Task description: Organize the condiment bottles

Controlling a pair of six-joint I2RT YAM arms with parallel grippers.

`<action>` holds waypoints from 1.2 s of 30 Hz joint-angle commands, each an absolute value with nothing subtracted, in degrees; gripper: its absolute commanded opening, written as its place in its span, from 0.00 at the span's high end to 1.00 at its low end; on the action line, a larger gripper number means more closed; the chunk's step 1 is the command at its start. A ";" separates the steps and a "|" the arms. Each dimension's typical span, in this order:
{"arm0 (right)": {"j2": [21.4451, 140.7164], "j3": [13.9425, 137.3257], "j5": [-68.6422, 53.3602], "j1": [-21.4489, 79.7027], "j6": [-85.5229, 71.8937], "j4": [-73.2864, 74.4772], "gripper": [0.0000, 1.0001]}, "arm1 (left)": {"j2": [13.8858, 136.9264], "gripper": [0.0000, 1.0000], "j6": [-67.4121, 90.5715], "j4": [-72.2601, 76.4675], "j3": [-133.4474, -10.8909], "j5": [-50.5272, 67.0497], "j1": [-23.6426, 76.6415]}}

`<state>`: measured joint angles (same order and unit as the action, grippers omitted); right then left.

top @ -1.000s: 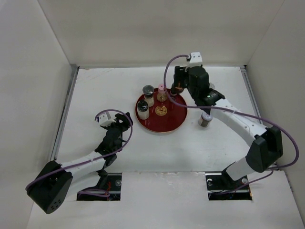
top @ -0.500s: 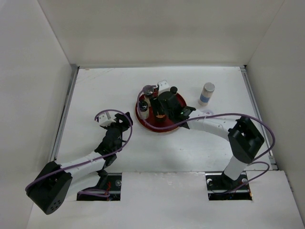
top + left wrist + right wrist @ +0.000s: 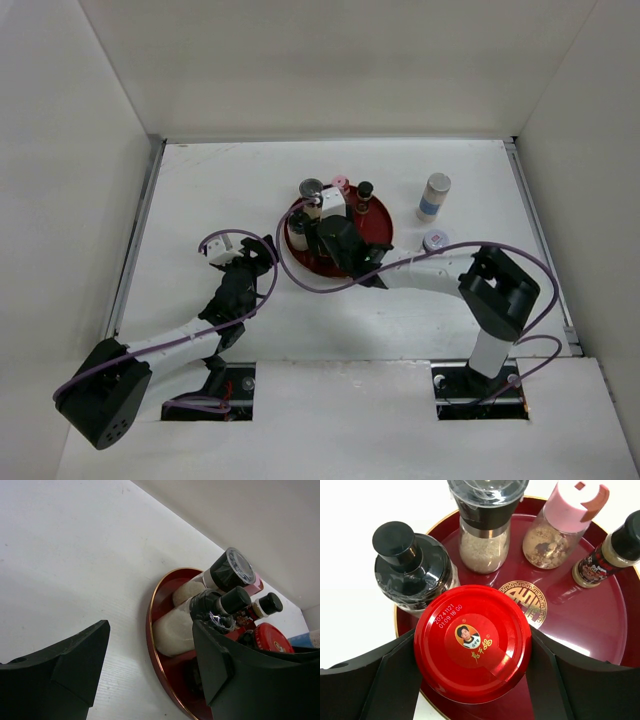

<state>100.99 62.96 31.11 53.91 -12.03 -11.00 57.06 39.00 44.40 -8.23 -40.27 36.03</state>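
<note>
My right gripper [image 3: 472, 680] is shut on a red-lidded jar [image 3: 472, 642] and holds it over the near-left part of the red tray [image 3: 600, 625]. In that tray stand a black-capped shaker [image 3: 410, 567], a clear-topped grinder [image 3: 485, 527], a pink-capped jar [image 3: 565, 522] and a small dark bottle with a black cap [image 3: 610, 555]. From above, the right gripper [image 3: 330, 238] hides the jar. A silver-capped white and blue bottle [image 3: 434, 196] and a grey-capped jar [image 3: 435, 241] stand on the table right of the tray. My left gripper [image 3: 262, 252] is open and empty, just left of the tray.
The left wrist view shows the tray's rim [image 3: 150, 630] between my open fingers [image 3: 65, 670], with the black-capped shaker [image 3: 175, 630] and grinder [image 3: 230, 570] behind. White walls enclose the table on three sides. The right arm's cable loops over the tray's near edge.
My right arm swung from behind the tray to over it with the red-lidded jar, then shifted to the near-left part. The white and blue bottle came into sight. The left arm stayed still.
</note>
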 commanded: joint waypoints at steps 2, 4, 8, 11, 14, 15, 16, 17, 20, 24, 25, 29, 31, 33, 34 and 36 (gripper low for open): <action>98.71 61.53 35.94 54.97 -14.24 -19.51 0.29 | 56.43 0.34 39.46 47.11 -8.44 -39.81 36.08; 96.87 60.65 36.21 55.15 -14.41 -18.99 0.22 | 56.51 0.34 39.46 47.11 -8.52 -39.81 36.25; 92.56 59.15 35.33 55.15 -15.12 -18.11 0.15 | 56.96 0.34 39.46 47.11 -8.70 -39.64 36.25; 88.52 57.66 34.11 54.98 -15.55 -16.88 0.12 | 56.34 0.34 39.55 47.11 -8.53 -39.55 36.17; 83.51 54.94 30.69 52.61 -16.08 -17.22 0.11 | 56.78 0.34 39.55 47.11 -8.53 -39.55 36.16; 81.67 54.15 29.37 50.95 -16.61 -17.31 0.11 | 56.60 0.34 39.55 47.11 -8.61 -39.55 36.34; 79.91 53.62 28.14 48.67 -18.00 -16.71 0.14 | 56.51 0.34 39.55 47.11 -8.61 -39.55 36.34; 77.98 53.09 26.56 45.77 -19.50 -16.18 0.24 | 56.69 0.34 39.55 47.11 -8.79 -39.55 36.34; 74.54 53.52 24.61 35.94 -21.71 -12.85 0.66 | 56.60 0.34 39.46 47.02 -8.70 -39.55 36.43; 76.81 58.09 28.38 24.15 -21.45 -3.70 0.67 | 57.21 0.34 39.46 47.11 -8.79 -39.55 36.34; 77.77 58.70 29.52 22.30 -20.58 -3.17 0.53 | 57.22 0.34 39.46 47.11 -8.79 -39.55 36.34; 82.43 60.90 31.46 17.89 -16.09 -2.73 0.19 | 57.48 0.34 39.46 47.11 -9.05 -39.55 36.52; 84.54 62.13 30.77 16.05 -16.00 -2.46 0.12 | 57.74 0.34 39.46 47.11 -9.05 -39.55 36.52; 86.82 63.45 29.80 14.64 -15.91 -1.76 0.08 | 57.48 0.34 39.46 47.11 -9.05 -39.46 36.69; 87.79 64.15 29.36 14.11 -16.08 -1.24 0.06 | 57.57 0.34 39.46 47.11 -9.05 -39.46 36.69; 89.99 65.65 27.70 13.67 -15.91 -0.97 0.05 | 58.18 0.34 39.46 47.11 -9.23 -39.46 36.69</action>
